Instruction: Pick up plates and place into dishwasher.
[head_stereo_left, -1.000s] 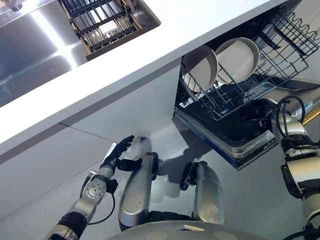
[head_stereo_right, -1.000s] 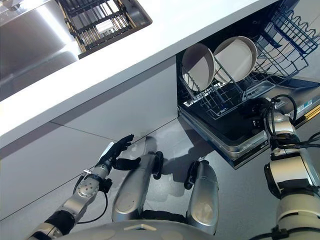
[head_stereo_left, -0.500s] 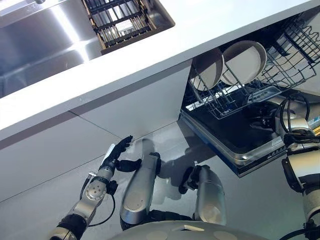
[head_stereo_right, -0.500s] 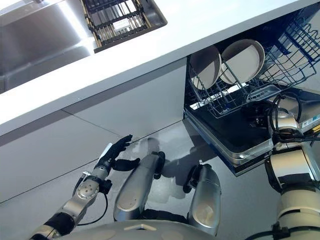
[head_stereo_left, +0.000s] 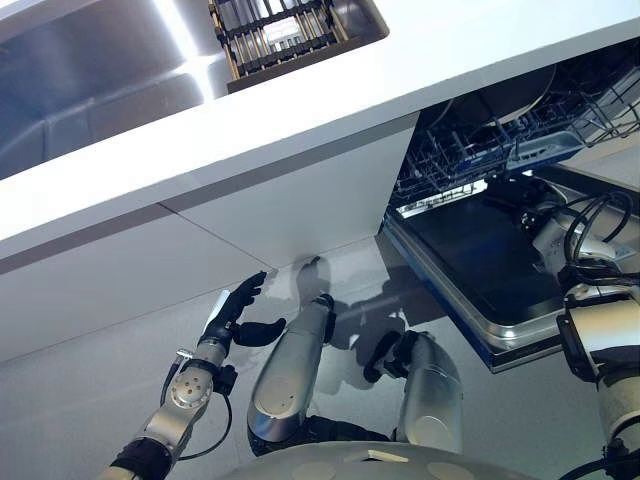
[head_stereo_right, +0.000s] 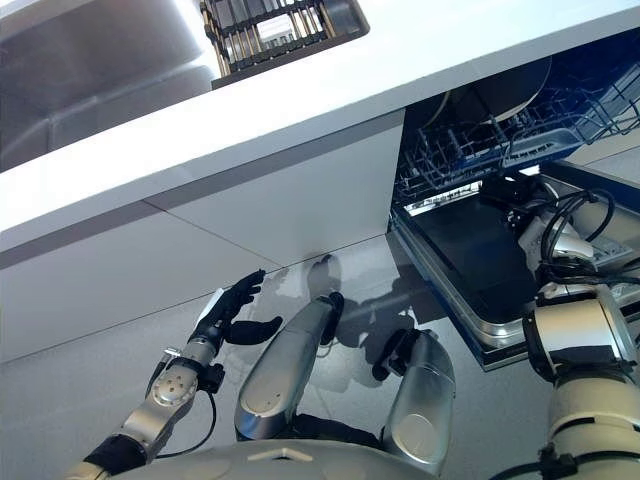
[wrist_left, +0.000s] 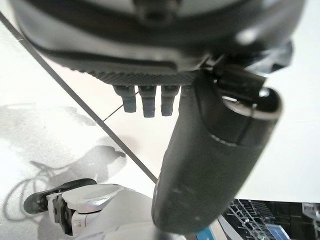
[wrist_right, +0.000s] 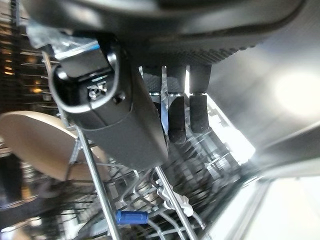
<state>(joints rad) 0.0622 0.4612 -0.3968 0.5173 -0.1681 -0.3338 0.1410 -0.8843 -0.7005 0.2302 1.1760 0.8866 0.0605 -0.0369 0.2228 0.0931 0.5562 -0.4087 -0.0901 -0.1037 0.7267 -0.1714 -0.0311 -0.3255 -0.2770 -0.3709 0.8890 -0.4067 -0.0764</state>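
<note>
rack (head_stereo_left: 470, 165) with plates (head_stereo_left: 505, 95) pushed inward

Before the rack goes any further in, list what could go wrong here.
1. The plates stand on edge in the dishwasher rack; a jolt could tip or knock them together.
2. The right hand is at the rack's front over the open door; fingers could snag in the wires.

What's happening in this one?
A humanoid stands at an open dishwasher under a white counter. Plates already sit in the rack. The right hand is at the rack's front, fingers relaxed, holding nothing. The left hand hangs open, low by the cabinet.
</note>
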